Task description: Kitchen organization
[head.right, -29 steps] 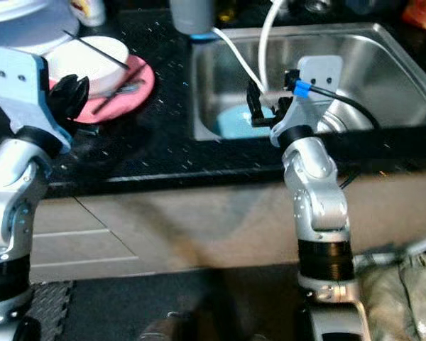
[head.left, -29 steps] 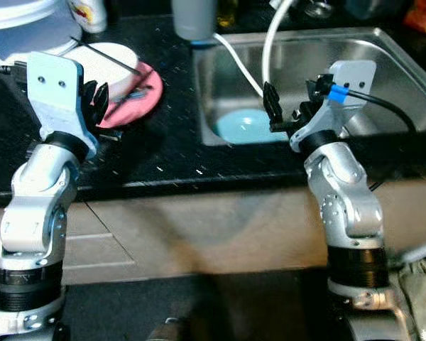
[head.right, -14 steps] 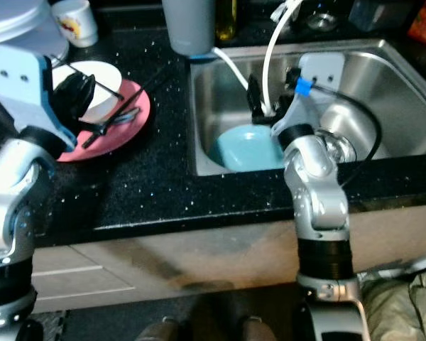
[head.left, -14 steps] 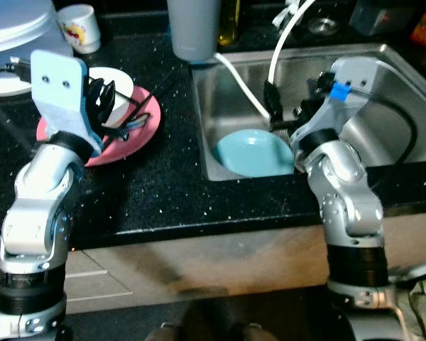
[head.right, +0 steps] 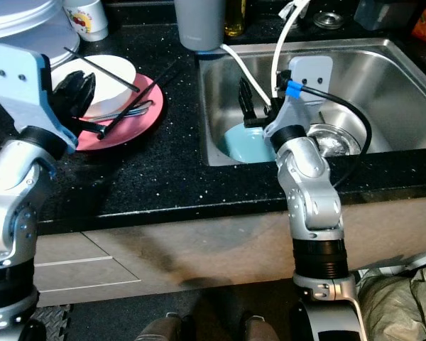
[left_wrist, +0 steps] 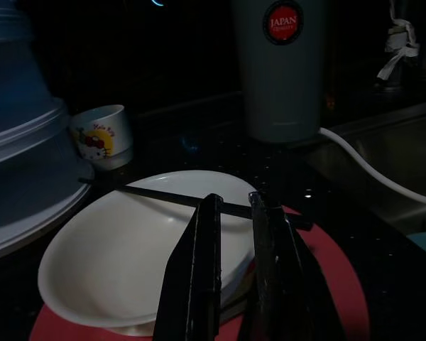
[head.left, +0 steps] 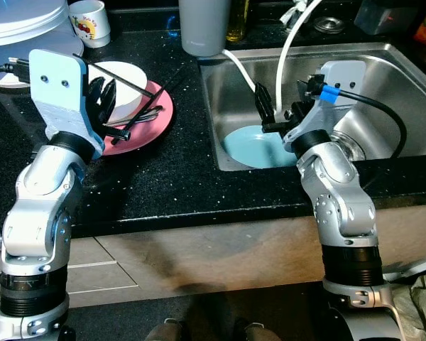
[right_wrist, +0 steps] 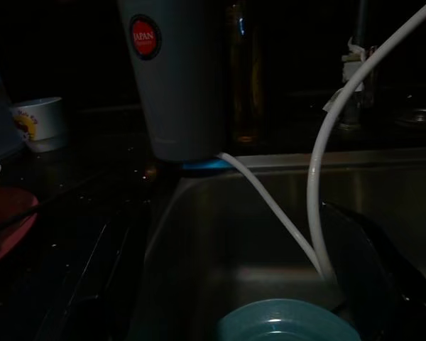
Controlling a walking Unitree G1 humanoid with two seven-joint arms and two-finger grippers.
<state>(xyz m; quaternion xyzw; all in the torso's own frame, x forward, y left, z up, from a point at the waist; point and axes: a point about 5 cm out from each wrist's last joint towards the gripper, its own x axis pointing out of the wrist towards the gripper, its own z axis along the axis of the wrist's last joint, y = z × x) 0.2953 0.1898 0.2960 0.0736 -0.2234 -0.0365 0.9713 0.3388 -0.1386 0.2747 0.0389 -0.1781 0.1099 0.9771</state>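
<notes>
You have a glossy black worktop [head.left: 163,177] flecked with pale specks, smooth like polished stone. The sink [head.left: 383,78] is brushed steel with a dull sheen. In it lies a smooth, glazed-looking blue plate [head.left: 252,145]; a white hose [head.left: 287,42] looks like shiny plastic. On the worktop, the pink plate [head.left: 153,124] and the white bowl [head.left: 128,96] shine like glazed ware or plastic. Your arms [head.left: 42,206] are satin silver metal, their fingers [left_wrist: 202,284] matt black. The grey tumbler [left_wrist: 280,71] looks matt.
</notes>
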